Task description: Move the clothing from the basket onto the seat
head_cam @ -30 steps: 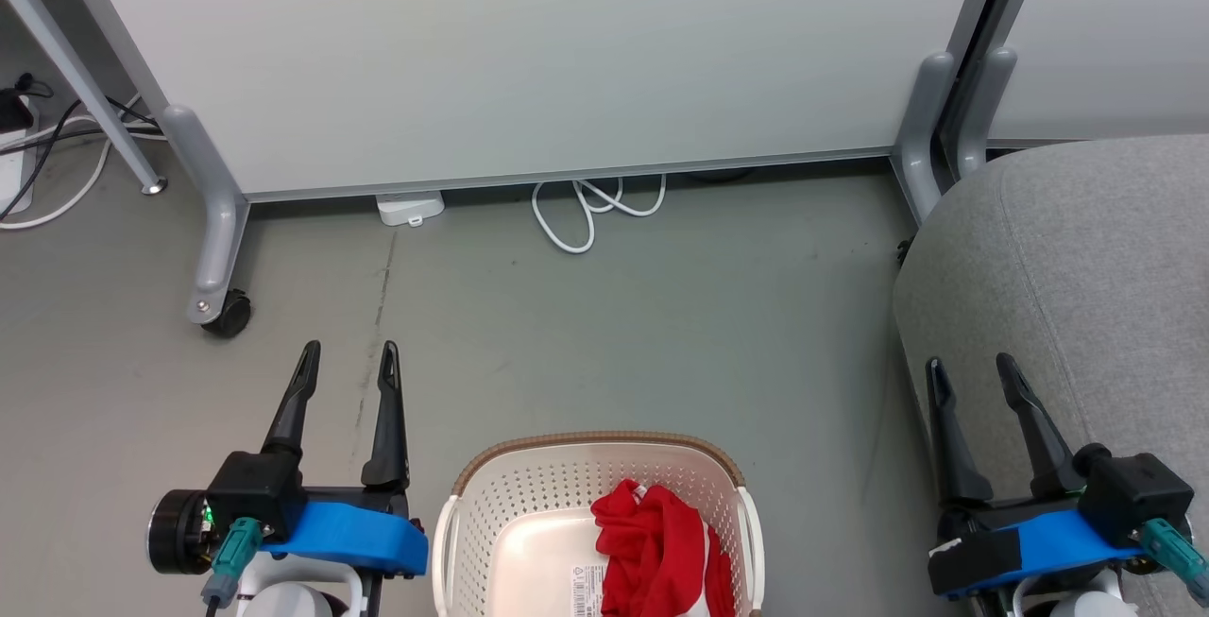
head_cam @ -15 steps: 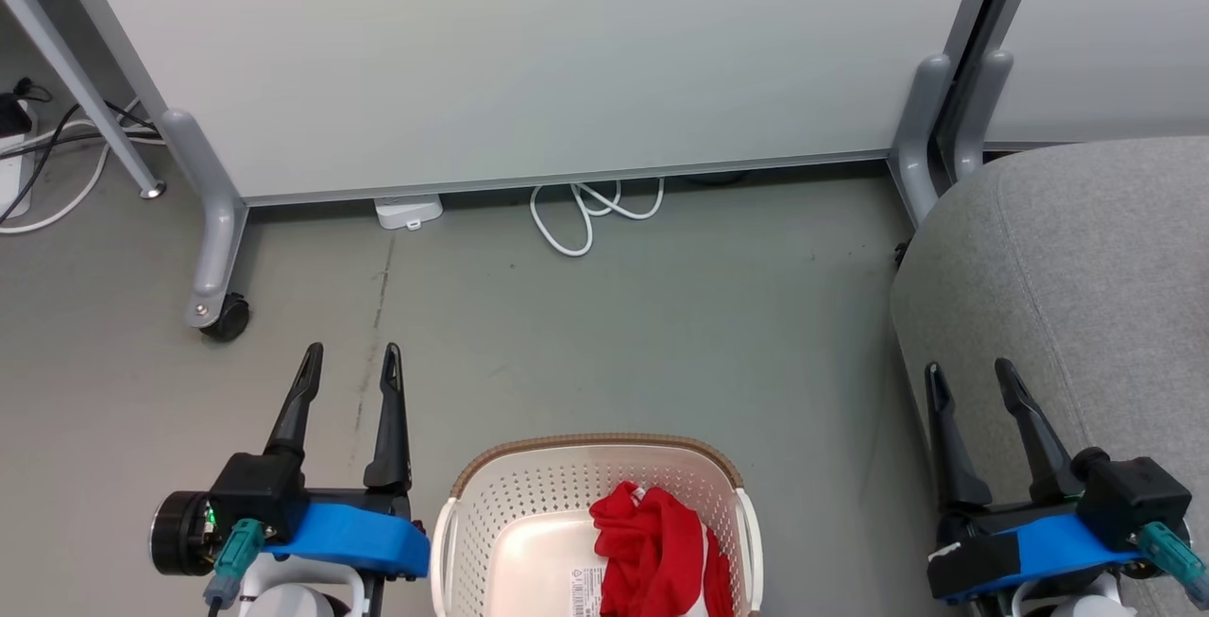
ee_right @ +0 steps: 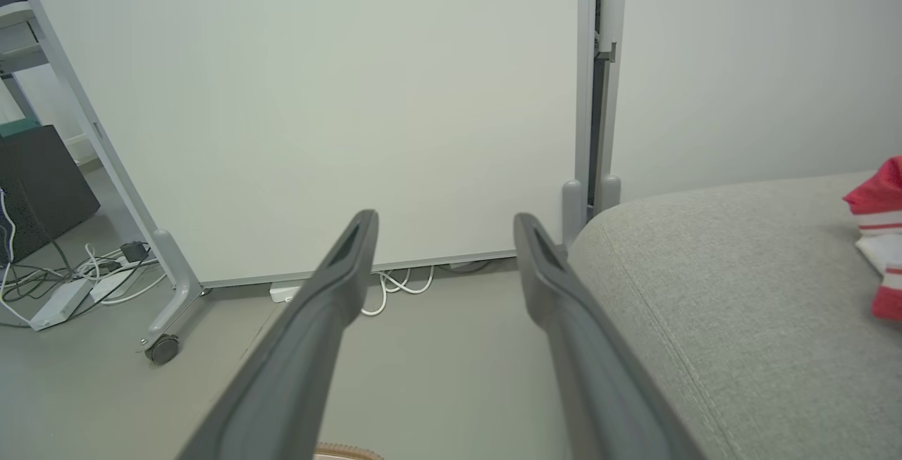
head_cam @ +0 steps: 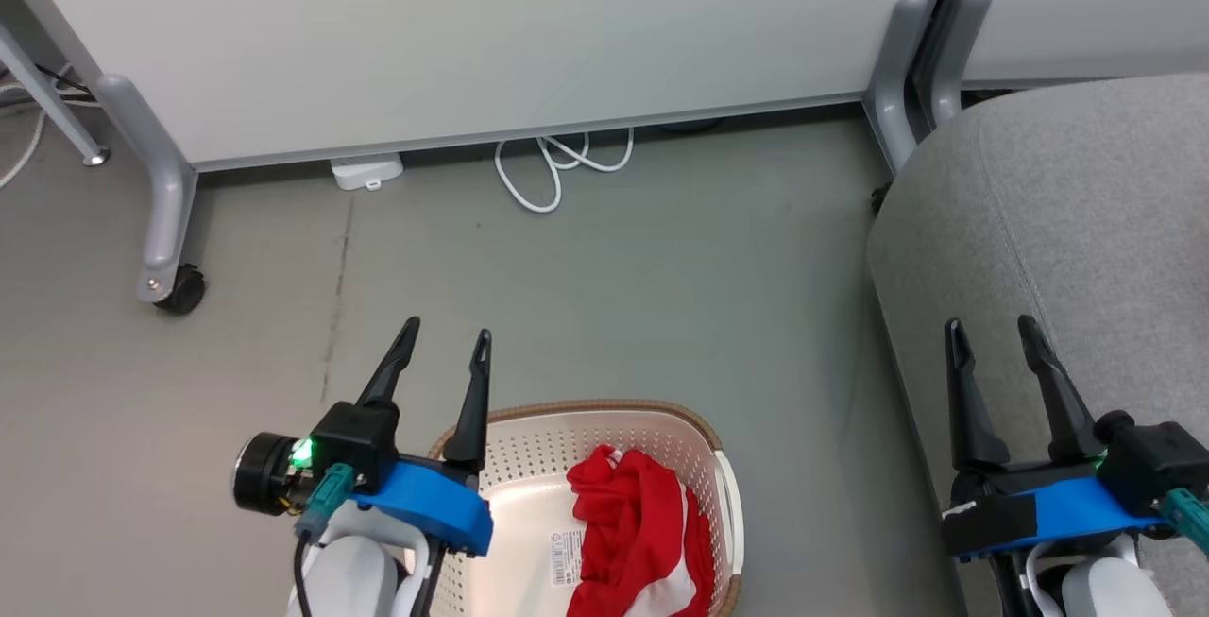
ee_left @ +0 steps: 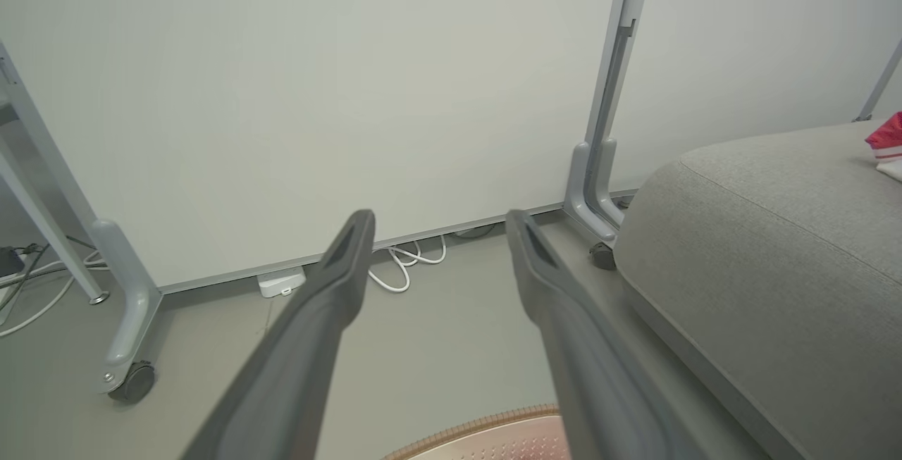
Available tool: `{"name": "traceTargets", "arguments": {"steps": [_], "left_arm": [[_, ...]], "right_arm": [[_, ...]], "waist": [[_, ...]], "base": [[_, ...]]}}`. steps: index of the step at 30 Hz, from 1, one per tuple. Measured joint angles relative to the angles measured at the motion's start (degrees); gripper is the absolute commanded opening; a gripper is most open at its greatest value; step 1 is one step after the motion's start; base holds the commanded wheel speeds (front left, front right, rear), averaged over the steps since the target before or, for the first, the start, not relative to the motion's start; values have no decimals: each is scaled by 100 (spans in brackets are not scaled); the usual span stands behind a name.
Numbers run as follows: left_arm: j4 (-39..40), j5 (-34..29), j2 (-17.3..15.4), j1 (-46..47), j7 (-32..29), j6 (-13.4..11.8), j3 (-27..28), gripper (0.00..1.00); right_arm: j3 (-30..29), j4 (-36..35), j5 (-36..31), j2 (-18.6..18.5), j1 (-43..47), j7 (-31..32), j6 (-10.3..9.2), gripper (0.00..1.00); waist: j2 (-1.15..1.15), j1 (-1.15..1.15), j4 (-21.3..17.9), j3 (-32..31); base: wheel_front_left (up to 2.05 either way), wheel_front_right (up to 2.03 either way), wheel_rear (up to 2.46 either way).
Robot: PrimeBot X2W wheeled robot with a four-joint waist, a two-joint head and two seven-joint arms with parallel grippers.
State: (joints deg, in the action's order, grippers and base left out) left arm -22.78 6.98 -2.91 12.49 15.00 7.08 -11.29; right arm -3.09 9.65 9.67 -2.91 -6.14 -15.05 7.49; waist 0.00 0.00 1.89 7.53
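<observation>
A red garment with white stripes, part of the clothing (head_cam: 628, 532), lies crumpled in the right half of the cream perforated basket (head_cam: 604, 409) on the floor. A paper label shows on the basket's bottom. Another red and white piece of clothing (ee_right: 877, 234) lies on the grey seat (head_cam: 1067, 220) at the right. My left gripper (head_cam: 447, 332) stands open and empty, its fingers above the basket's left rim. Over the seat's near left edge my right gripper (head_cam: 990, 324) is open too, holding nothing.
A pale partition panel on grey wheeled feet (head_cam: 178, 294) closes the far side. A looped white cable (head_cam: 553, 163) and a small white box (head_cam: 366, 171) lie at its base. Bare grey floor (head_cam: 614, 277) stretches between the panel, basket and seat.
The head camera has shifted a little. My left gripper has moved right, from beside the basket to over its left rim. The right gripper keeps its place by the seat.
</observation>
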Motion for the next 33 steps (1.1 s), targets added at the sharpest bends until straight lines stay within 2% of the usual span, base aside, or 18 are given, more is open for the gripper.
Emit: {"name": "traceTargets", "arguments": {"steps": [7,16,33], "left_arm": [[-732,-51,-24,611,0,14,-816,100],[-1692,305,-253,1378,0,36,-1992,100],[-3285,1463,-431,2615,-1,36,-4064,100]], "right_arm": [[-15,-88,-13,1,-311,0,0,100],[47,-197,5,0,-711,0,0,100],[197,-455,32,0,-1416,0,0,100]], "waist": [[0,0,-221,491],[0,1,-586,1238],[0,1,-1024,2665]], "base": [[0,0,0],[0,0,0],[0,0,0]]}}
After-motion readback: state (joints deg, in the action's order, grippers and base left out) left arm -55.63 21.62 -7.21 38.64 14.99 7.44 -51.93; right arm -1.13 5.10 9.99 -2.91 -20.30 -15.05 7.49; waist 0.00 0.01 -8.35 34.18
